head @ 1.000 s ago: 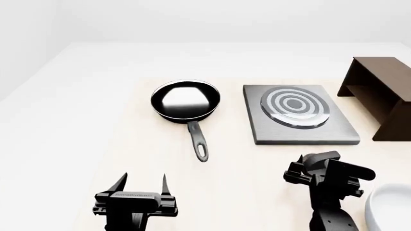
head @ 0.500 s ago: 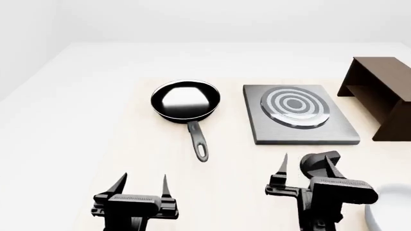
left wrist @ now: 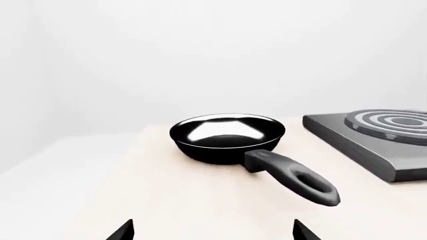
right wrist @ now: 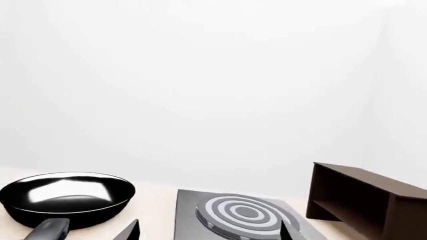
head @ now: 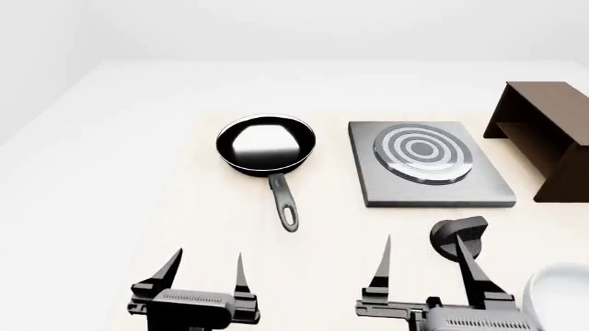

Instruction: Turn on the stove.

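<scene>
A: What's hidden?
B: The right gripper (head: pixel 431 261), jaws spread, has one finger crossing the knob (head: pixel 453 233); its body is cut off below. The left gripper (head: pixel 204 270) gapes too.
A: Room?
B: Bare table (head: pixel 341 227) before the stove (head: pixel 426 163).

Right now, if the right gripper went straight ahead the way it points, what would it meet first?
Probably the knob, just beyond the open right gripper, then the stove. Height is unclear, so it might pass over.
</scene>
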